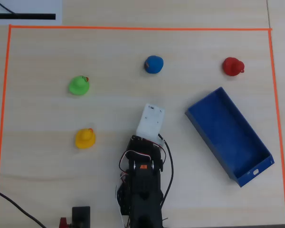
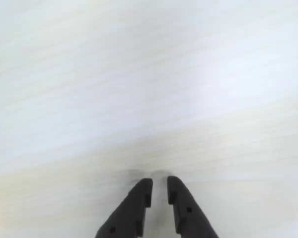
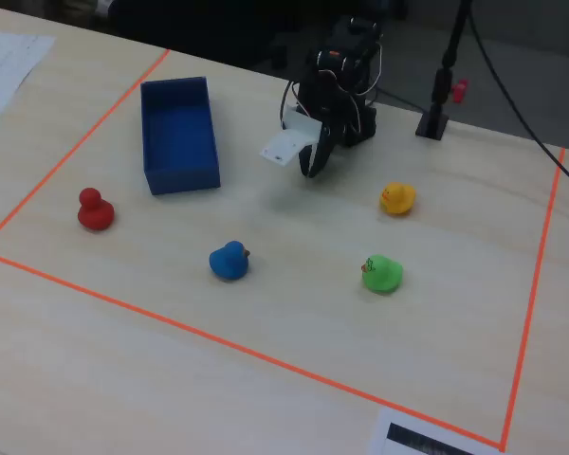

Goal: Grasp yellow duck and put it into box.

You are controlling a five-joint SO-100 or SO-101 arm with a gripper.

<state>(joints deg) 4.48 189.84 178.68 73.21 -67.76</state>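
The yellow duck (image 1: 85, 138) stands on the pale wooden table, left of the arm in the overhead view and right of it in the fixed view (image 3: 397, 198). The blue box (image 1: 228, 135) lies slanted and empty on the other side of the arm (image 3: 178, 133). My gripper (image 2: 159, 181) hangs low over bare table in front of the arm's base (image 3: 310, 171), its black fingers almost together with nothing between them. In the overhead view a white wrist mount (image 1: 150, 121) hides it. The duck is well apart from the gripper.
A green duck (image 1: 79, 85), a blue duck (image 1: 154, 64) and a red duck (image 1: 233, 67) stand farther out from the arm. Orange tape (image 1: 133, 28) frames the work area. A black stand (image 3: 436, 95) and cables sit beside the arm's base.
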